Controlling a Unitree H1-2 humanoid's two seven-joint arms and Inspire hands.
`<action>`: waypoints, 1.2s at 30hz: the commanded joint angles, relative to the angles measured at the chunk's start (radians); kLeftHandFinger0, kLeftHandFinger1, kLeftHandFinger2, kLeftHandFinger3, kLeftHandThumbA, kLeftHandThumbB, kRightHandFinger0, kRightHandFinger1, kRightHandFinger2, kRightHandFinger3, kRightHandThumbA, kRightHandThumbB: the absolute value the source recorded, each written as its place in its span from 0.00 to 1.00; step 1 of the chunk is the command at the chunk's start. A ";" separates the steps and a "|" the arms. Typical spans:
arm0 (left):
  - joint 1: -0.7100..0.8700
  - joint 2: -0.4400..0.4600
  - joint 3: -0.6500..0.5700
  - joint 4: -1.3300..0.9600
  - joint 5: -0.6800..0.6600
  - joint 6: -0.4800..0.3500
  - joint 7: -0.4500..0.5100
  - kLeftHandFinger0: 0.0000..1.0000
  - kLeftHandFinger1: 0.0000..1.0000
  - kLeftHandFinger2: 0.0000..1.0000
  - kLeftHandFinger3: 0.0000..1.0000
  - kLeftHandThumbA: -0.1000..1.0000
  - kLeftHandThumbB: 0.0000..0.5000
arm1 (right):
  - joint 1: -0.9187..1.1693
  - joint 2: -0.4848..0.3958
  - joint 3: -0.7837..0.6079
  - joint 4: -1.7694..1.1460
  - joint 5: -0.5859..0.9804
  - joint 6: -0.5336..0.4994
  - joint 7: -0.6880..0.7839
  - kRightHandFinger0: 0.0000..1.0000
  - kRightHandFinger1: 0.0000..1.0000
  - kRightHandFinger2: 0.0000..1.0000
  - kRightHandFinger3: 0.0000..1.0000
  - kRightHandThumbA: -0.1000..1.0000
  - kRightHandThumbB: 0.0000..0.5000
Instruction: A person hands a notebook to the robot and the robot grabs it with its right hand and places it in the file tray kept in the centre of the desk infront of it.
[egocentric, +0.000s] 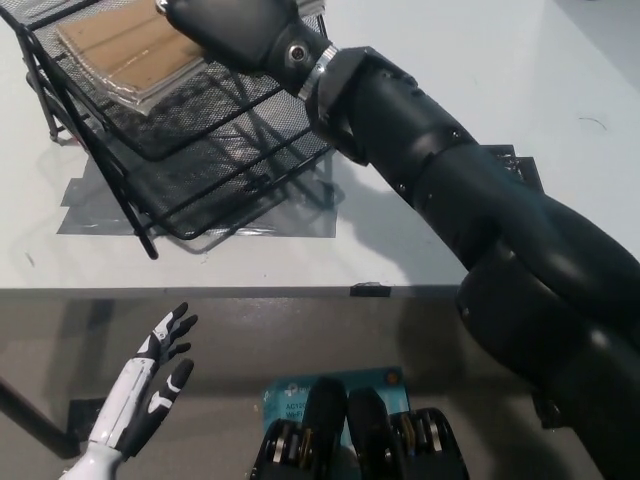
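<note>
The brown notebook (120, 45) lies in the upper tier of the black mesh file tray (235, 190) at the top left of the head view. My black right hand (235, 25) reaches in from the right and covers the notebook's right end, shut on it; its fingers run past the top edge of the picture. My white left hand (150, 385) rests at the lower left, below the desk's front edge, open with its fingers apart.
The tray stands on a grey patch (85, 210) on the white desk (500, 60). My right arm crosses the desk's right half diagonally. The desk's front edge (250, 291) runs across the middle, with floor below it.
</note>
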 joint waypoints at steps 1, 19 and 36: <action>-0.015 0.021 0.002 -0.025 0.013 -0.013 -0.008 0.93 0.97 0.94 1.00 0.94 0.85 | -0.060 -0.002 -0.041 0.001 0.093 0.038 0.117 0.00 0.00 0.32 0.37 1.00 0.00; -0.018 0.032 -0.002 -0.012 0.001 -0.033 -0.024 0.92 0.96 0.93 1.00 0.92 0.83 | -0.260 0.015 -0.566 -0.062 0.675 0.233 1.472 1.00 1.00 1.00 1.00 0.83 1.00; -0.034 0.034 -0.004 -0.016 -0.003 -0.008 -0.033 0.90 0.93 0.89 1.00 0.82 0.82 | -0.311 -0.191 -0.602 -0.607 1.042 0.632 2.007 1.00 1.00 1.00 1.00 0.74 1.00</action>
